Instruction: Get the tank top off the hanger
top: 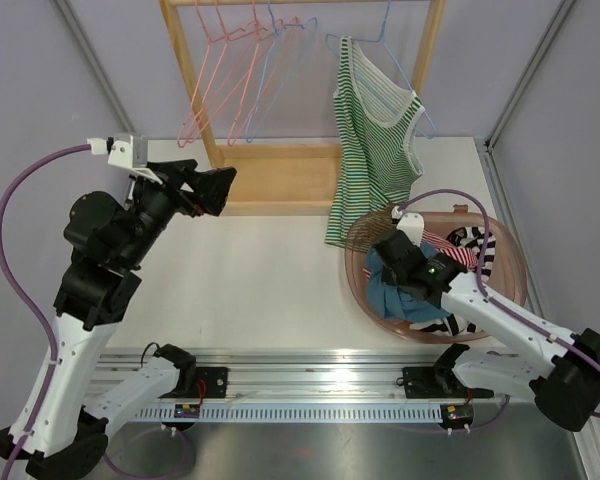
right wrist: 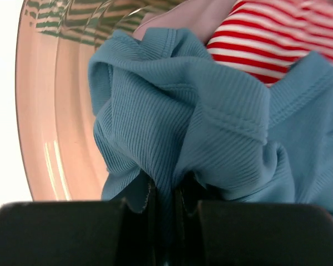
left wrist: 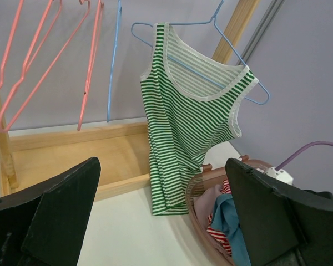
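A green-and-white striped tank top [top: 372, 150] hangs on a blue wire hanger [top: 405, 75] on the wooden rack at the back right; it also shows in the left wrist view [left wrist: 188, 116], its hem resting on the table. My left gripper [top: 215, 187] is open and empty, raised left of the tank top and well apart from it. My right gripper [top: 385, 262] is down in the pink basket [top: 510, 300], shut on a fold of a blue ribbed garment [right wrist: 172, 133].
Several empty pink and blue hangers [top: 242, 70] hang on the rack to the left. The wooden rack base [top: 275, 180] lies at the back of the table top. The basket holds red-striped [top: 458, 250] and black-and-white clothes. Metal frame posts stand at both sides.
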Motion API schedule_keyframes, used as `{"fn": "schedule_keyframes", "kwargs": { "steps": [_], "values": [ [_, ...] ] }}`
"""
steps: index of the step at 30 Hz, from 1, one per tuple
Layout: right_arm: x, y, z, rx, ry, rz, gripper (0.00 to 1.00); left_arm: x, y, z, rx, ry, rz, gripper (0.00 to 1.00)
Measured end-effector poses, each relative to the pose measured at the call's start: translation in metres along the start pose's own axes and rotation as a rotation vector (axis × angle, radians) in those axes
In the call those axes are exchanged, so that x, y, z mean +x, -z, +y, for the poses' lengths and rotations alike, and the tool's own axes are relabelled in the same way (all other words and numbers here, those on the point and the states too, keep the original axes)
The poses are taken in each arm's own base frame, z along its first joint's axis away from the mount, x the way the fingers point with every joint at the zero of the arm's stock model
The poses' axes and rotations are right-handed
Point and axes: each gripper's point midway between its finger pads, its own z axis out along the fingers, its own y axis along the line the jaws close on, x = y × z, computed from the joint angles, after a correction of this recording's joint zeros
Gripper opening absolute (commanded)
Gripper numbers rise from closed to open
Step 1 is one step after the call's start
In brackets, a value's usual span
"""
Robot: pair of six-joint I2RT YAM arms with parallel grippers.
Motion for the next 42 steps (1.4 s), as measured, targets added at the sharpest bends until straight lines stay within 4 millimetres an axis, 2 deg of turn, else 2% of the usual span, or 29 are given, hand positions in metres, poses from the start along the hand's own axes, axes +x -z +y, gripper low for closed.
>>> {"fn": "schedule_keyframes", "kwargs": {
  "steps": [1, 4, 5, 8, 9, 10, 12, 15, 19, 26, 28, 30, 34, 42],
  "values": [
    [0.005, -0.006, 0.006, -0.016, -0.029, 0.019, 0.03, 0.000, 0.000, 0.000, 0.000, 0.003, -0.001, 0.99],
    [0.018, -0.022, 0.017, -0.044, -0.078, 0.074, 0.15, -0.001, 0.003, -0.001, 0.001, 0.003, -0.004, 0.99],
    [0.020, -0.025, 0.020, -0.051, -0.089, 0.085, 0.23, -0.001, 0.004, -0.001, 0.000, 0.003, -0.003, 0.99],
    [0.020, -0.025, 0.026, -0.074, -0.111, 0.094, 0.33, -0.005, 0.010, -0.003, 0.005, 0.002, -0.017, 0.99],
    [0.018, -0.022, 0.027, -0.080, -0.113, 0.095, 0.47, -0.007, 0.013, -0.003, 0.006, 0.002, -0.024, 0.99],
    [0.014, -0.019, 0.027, -0.083, -0.117, 0.093, 0.54, -0.009, 0.014, -0.004, 0.007, 0.001, -0.029, 0.99],
    [-0.002, -0.009, 0.030, -0.100, -0.124, 0.069, 0.72, -0.012, 0.019, -0.005, 0.007, 0.001, -0.042, 0.99],
    [-0.041, 0.014, 0.036, -0.139, -0.135, -0.004, 0.81, -0.014, 0.022, -0.004, 0.001, 0.000, -0.050, 0.99],
    [-0.101, 0.056, 0.033, -0.174, -0.151, -0.141, 0.98, -0.005, 0.024, 0.002, -0.028, 0.003, -0.014, 0.99],
    [-0.194, 0.130, 0.012, -0.175, -0.111, -0.388, 0.99, 0.009, 0.041, 0.014, -0.091, 0.009, 0.029, 0.99],
    [-0.218, 0.144, 0.008, -0.160, -0.089, -0.441, 1.00, 0.012, 0.049, 0.018, -0.114, 0.006, 0.038, 0.99],
    [-0.239, 0.151, 0.005, -0.139, -0.068, -0.473, 0.99, 0.015, 0.055, 0.021, -0.131, 0.000, 0.047, 0.99],
    [-0.287, 0.144, 0.000, -0.094, -0.041, -0.520, 0.99, 0.025, 0.063, 0.027, -0.153, -0.004, 0.065, 0.99],
    [-0.352, 0.103, 0.006, -0.109, 0.057, -0.527, 1.00, 0.067, 0.083, 0.040, -0.163, -0.003, 0.099, 0.99]
  ]
}}
